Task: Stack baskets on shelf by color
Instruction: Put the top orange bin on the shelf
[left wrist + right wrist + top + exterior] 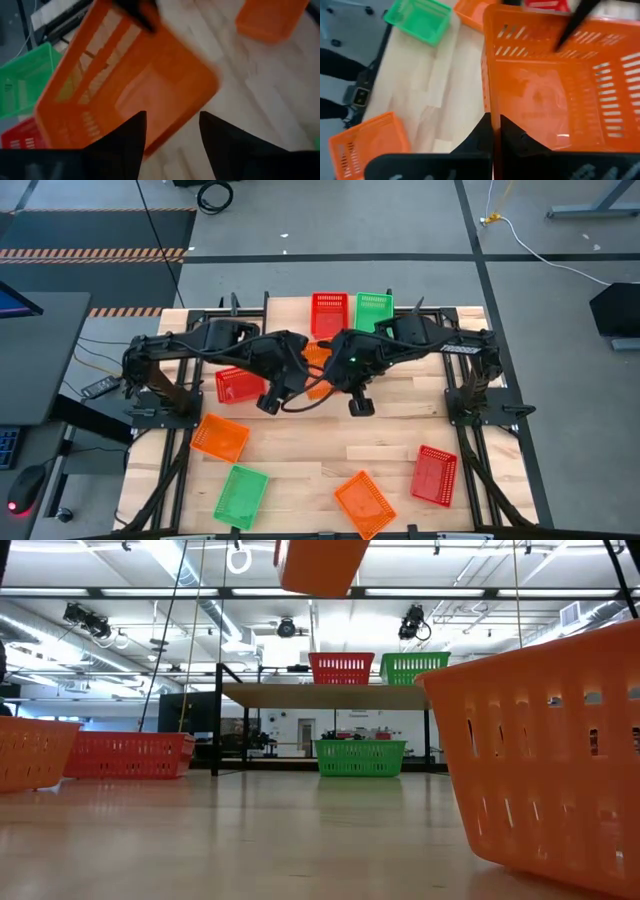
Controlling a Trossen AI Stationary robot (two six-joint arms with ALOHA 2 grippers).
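Both arms reach toward mid-counter; the left pincer [170, 135] stands about half open, the right pincer [495, 131] pinched tight together.

From overhead one camera looks straight down on the whole wooden table [400, 435]. Another sits at tabletop height, facing level across to the shelf [325, 695] and the room behind. Each wrist camera looks down past its own fingers, very close to the lifted orange basket [130, 95] [560, 95]. Both also catch a green basket [420, 20] farther off
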